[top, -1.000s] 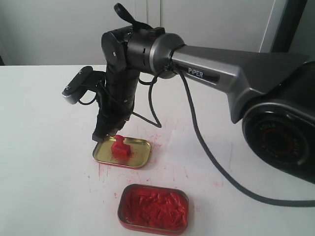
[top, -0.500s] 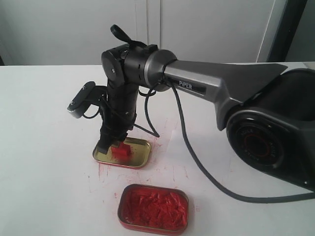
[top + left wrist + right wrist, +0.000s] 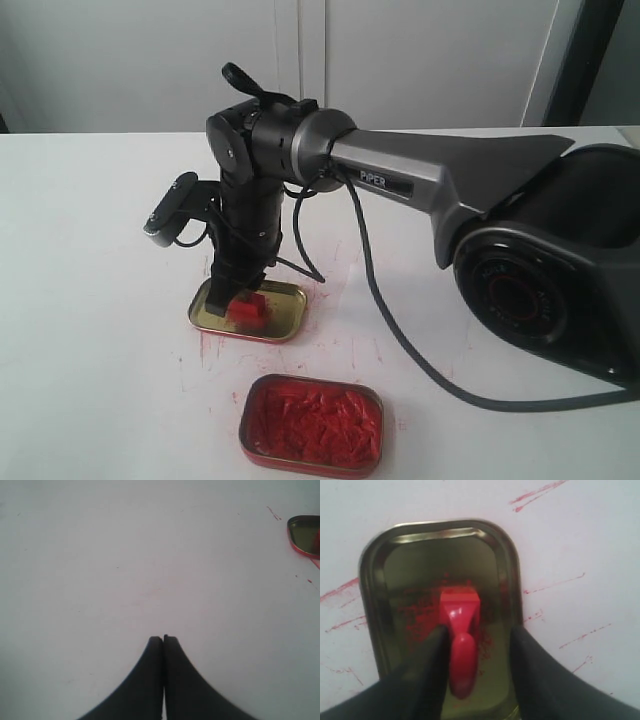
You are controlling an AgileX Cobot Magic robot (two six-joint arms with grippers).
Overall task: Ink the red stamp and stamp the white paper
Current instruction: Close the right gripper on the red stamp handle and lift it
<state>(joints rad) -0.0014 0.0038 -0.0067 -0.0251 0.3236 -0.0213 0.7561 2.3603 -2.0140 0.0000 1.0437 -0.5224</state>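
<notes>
In the shallow gold tin (image 3: 506, 560) on the white surface (image 3: 90, 350): the red stamp (image 3: 461, 625), upright, half hidden in the exterior view behind the right gripper (image 3: 479, 635), fingers wide astride its handle; left gripper (image 3: 163, 640) fingers pressed together, empty.

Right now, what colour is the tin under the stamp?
Gold, red-smeared tin; clearest in right wrist view.

One red stamp (image 3: 460, 640). Two oblong tins: one brass-coloured shallow tin (image 3: 290, 325) and one tin packed with red ink (image 3: 312, 425). One robot arm (image 3: 420, 185) in the exterior view, trailing one black cable (image 3: 400, 330). Two claws, one per wrist view: the left claw (image 3: 163, 640) and the right claw (image 3: 479, 630). One white worktop (image 3: 90, 380)
</notes>
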